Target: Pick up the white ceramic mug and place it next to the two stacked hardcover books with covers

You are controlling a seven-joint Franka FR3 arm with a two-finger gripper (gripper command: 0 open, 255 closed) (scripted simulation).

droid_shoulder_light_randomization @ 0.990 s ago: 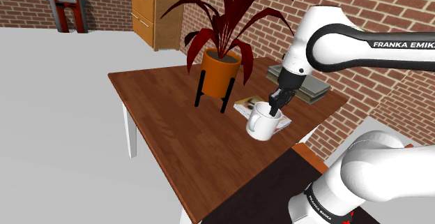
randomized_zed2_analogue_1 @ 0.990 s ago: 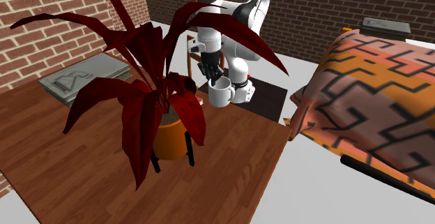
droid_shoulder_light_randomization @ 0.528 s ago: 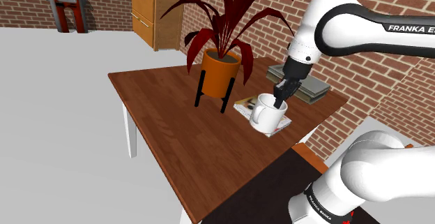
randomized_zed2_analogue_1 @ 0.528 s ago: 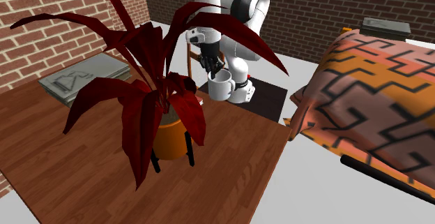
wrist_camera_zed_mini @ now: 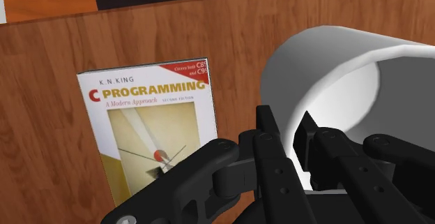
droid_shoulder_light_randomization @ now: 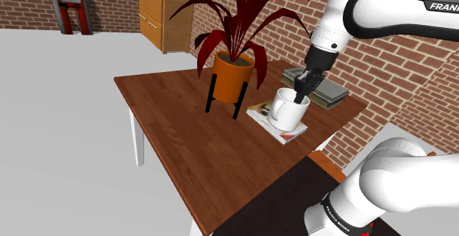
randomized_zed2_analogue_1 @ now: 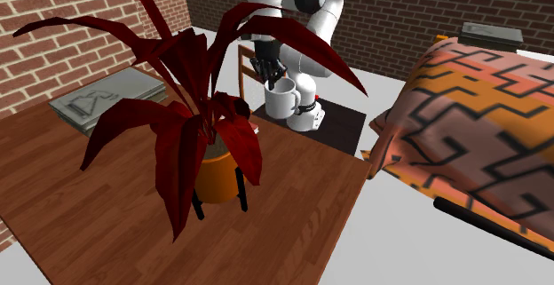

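A white mug [droid_shoulder_light_randomization: 288,109] hangs from a black end effector [droid_shoulder_light_randomization: 301,95], which pinches the mug's wall at the rim, one finger inside and one outside. The mug is on the shoulder view's right of a red-leaved potted plant [droid_shoulder_light_randomization: 234,65], above a programming book [droid_shoulder_light_randomization: 278,124] that lies flat on the brown surface [droid_shoulder_light_randomization: 169,117]. It looks lifted clear and tilts a little in the grip.

The two stacked books [droid_shoulder_light_randomization: 329,91], grey with a darker design on the top cover, lie farther from the plant than the mug does, close to the brick wall. To carry well, hold the mug high enough to clear the programming book. Move slowly, because a rim pinch lets a mug swing. Aim for bare surface just beside the stacked books, on the side facing the plant. Lower until the base rests flat before you let go, and do not nudge the stacked books.

Which way the mug's handle points, and the gap under its base, are hard to make out. The arm [droid_shoulder_light_randomization: 346,21] covers part of the stacked books in the shoulder view. In the second exterior view the plant's leaves [randomized_zed2_analogue_1: 178,106] cover much of the surface, so the free room there is a guess.
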